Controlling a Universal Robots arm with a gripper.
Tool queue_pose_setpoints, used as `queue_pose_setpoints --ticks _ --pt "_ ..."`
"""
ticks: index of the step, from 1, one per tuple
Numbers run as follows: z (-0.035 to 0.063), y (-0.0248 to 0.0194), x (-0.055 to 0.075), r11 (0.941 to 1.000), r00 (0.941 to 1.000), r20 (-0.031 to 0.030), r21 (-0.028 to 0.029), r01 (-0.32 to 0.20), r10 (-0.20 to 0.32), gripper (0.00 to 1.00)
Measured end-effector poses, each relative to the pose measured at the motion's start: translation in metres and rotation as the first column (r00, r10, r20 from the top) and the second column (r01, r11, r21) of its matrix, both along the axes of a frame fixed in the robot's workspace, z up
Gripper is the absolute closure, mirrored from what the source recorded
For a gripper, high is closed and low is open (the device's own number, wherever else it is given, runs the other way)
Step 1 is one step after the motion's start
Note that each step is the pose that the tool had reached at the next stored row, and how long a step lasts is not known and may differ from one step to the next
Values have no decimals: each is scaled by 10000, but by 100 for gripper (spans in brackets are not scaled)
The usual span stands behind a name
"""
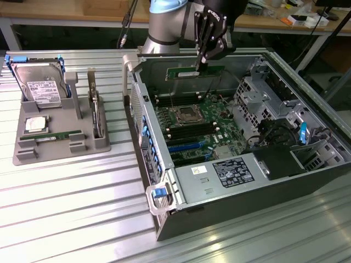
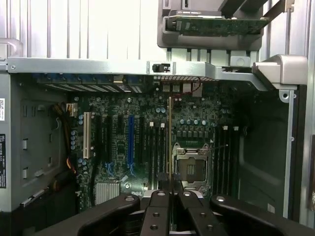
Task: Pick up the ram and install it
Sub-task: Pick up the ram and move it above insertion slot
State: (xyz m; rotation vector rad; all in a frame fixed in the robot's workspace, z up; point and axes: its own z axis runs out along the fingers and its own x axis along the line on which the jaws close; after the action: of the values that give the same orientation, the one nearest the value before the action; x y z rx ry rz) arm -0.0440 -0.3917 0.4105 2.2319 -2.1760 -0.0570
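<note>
Install step: my jaws clench the ram (image 1: pixel 193 72) over the motherboard (image 1: pixel 216 107); seating calls for alignment with a slot.

The joint housing (image 1: pixel 164 35) is a smooth silver-grey cylinder. A light-blue cap ring (image 1: pixel 164 6) sits directly above the housing. Beside the housing, the end effector (image 1: pixel 198 66) is matte black: flat bar linkages fastened with round pivot pins (image 2: pixel 129 198).

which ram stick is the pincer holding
The ram stick over the open computer case, clamped in the pincer; the second stick sits in the grey tray on the exterior view's left.
</note>
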Motion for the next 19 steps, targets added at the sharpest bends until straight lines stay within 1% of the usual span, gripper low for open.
queue_pose_setpoints --ticks 7,8,14,19 --pt "0 0 187 10000 10000 -1 0 0 0 88" --pt "0 0 232 10000 10000 0 0 0 0 88" --pt "0 0 370 10000 10000 0 -1 -1 1 88" --pt "0 0 519 10000 10000 0 -1 -4 4 88"
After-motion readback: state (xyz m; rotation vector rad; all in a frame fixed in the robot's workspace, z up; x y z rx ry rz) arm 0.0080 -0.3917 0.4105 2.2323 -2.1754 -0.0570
